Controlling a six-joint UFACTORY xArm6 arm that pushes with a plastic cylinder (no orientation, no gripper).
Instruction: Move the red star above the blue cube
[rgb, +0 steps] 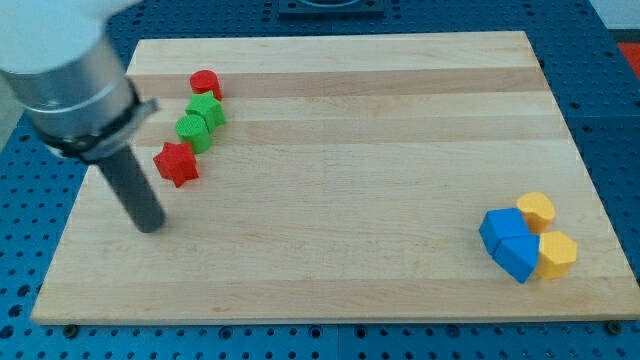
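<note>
The red star (176, 163) lies on the wooden board (340, 180) at the view's left. The blue cube (500, 227) sits at the view's lower right, touching a second blue block (520, 256) below it. My tip (149, 226) rests on the board just below and left of the red star, a short gap apart from it. The blue cube is far to the right of both.
Two green blocks (198, 121) and a red cylinder (205, 84) line up above the red star. Two yellow blocks (537, 210) (556, 254) touch the blue blocks on their right. The board's left edge is close to my tip.
</note>
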